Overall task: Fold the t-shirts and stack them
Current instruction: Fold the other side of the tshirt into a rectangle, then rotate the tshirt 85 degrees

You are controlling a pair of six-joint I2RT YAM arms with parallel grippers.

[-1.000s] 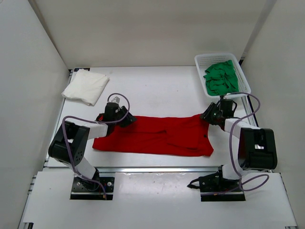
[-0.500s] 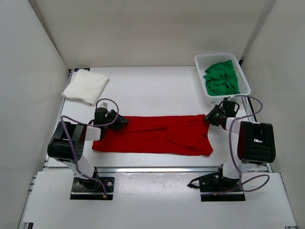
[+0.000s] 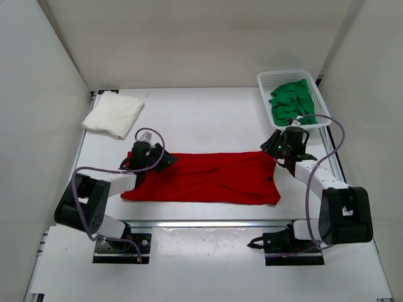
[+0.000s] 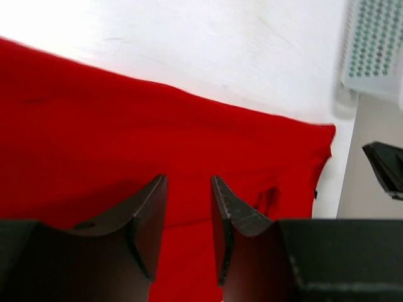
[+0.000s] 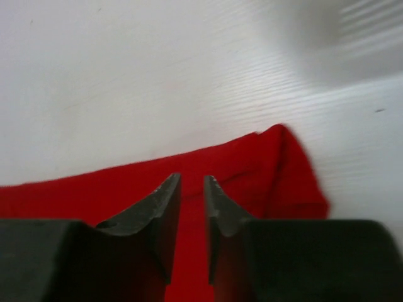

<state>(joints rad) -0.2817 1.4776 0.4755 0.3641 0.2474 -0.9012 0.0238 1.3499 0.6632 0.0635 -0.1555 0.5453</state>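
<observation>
far left, the white folded cloth t-shirt (image 3: 113, 114) sits by the back left corner of the white table (image 3: 208, 116), probably the start of the stack, well apart from everything else. the left gripper (image 4: 187, 189) hovers low over the left end of the bright red cloth t-shirt (image 3: 208, 179), black jaws a little apart, nothing pinched. the red shirt lies as a long flat band across the near middle, likely so each arm can take one end. the right gripper (image 5: 192, 182) is at its far right corner, jaws narrowly apart, no cloth between them. open table behind the band gives folding room; its near edge runs close to the table rim. far right, the crumpled green cloth t-shirt (image 3: 293, 104) waits in the white plastic mesh basket (image 3: 281, 73), just beside the right arm.
</observation>
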